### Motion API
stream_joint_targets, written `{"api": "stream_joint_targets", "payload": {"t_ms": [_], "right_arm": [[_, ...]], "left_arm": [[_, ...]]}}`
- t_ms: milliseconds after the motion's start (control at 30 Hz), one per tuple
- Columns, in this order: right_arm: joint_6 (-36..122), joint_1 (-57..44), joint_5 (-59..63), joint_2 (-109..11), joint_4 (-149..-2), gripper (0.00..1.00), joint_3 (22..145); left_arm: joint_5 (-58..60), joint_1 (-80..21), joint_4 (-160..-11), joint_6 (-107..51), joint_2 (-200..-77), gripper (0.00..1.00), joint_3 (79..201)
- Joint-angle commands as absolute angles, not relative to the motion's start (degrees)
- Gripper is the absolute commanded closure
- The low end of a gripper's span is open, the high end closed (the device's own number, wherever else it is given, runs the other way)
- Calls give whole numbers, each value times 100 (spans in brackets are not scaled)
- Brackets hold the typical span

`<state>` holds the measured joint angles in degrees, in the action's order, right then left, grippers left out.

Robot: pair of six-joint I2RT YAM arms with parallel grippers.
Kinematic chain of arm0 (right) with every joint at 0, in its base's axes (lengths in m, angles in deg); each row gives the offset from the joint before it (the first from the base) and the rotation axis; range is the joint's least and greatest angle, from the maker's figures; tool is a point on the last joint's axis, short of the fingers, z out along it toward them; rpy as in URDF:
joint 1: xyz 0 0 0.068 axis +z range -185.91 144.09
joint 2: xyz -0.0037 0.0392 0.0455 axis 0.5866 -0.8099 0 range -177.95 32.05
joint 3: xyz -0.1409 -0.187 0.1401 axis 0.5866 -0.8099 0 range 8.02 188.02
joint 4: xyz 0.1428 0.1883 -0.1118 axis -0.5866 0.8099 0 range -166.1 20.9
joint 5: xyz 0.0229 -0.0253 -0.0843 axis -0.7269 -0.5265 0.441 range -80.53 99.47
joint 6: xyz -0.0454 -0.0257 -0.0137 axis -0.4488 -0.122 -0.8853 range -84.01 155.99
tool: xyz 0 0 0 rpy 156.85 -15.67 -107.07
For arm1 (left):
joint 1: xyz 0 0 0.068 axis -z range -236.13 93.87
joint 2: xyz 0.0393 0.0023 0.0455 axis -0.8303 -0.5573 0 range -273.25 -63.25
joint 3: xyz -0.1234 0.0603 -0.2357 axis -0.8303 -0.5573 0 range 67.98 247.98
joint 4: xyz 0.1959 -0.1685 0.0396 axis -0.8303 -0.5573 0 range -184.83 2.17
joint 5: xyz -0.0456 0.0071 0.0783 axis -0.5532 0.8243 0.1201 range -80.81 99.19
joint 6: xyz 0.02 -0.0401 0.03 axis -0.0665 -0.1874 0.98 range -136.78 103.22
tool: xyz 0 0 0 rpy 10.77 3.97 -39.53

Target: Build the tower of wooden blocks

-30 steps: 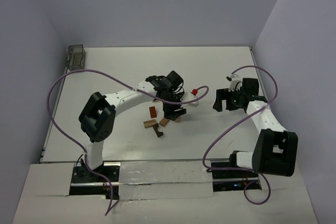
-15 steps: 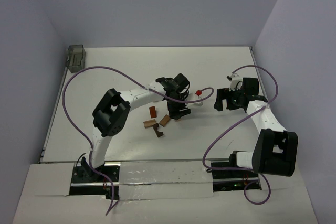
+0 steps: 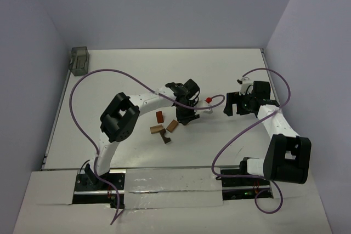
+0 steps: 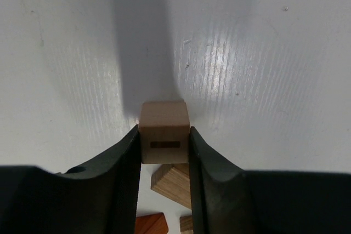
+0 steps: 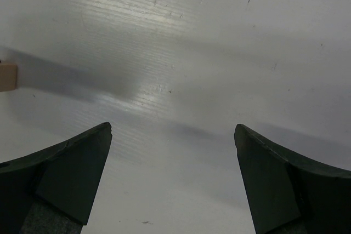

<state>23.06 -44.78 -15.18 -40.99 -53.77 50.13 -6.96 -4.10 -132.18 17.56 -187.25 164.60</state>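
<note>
Wood fills the gap of the left pincer [image 4: 164, 129]: a light tan wooden cube [image 4: 163, 114] with a dark slot in its near face sits between the two black fingers. Each finger presses flat against one side, so the pincer is narrowed and gripping the cube. Whether the cube rests on the white surface [image 3: 109, 80] or hangs just above it cannot be told.

From above, this pincer reaches to the middle of the surface. The other pieces of the tower lie loose just to its left and nearer the arm bases. They are a reddish-brown block [image 3: 159, 117] lying flat, a brown piece [image 3: 172, 126] just beside the pincer, a tan block [image 3: 157, 129], and a dark brown piece [image 3: 165, 139] nearest the bases. None is stacked on another. Parts of some of them show beneath the fingers in the left wrist view.

The right pincer [image 5: 173, 129] stands well apart on the right, its fingers spread wide with only bare surface between them. A pale tan block edge [image 5: 6, 76] shows at the left border of its view, but which block it is cannot be told.

A grey translucent plastic container [image 3: 79, 60] sits in the far left corner of the surface. Purple cables [image 3: 82, 86] loop over both arms. Plain pale lavender walls [image 3: 175, 9] close in the surface on three sides.
</note>
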Motion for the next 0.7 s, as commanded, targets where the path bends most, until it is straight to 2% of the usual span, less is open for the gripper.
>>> {"api": "stream_joint_targets", "payload": {"t_ms": [0,100,233,667], "right_arm": [[2281,-4452,-1470,-4160,-5535,0,5250],[2281,-4444,-1470,-4160,-5535,0,5241],[2289,-4444,-1471,-4160,-5535,0,5240],[2237,-4447,-1523,-4195,-5500,0,5232]], "left_arm": [[-802,-401,-13324,2025,-18740,75,16583],[-814,-473,-13436,2271,-18726,82,16601],[-849,-695,-13717,2551,-18779,84,16910],[-886,-1605,-14439,3340,-19306,80,18196]]}}
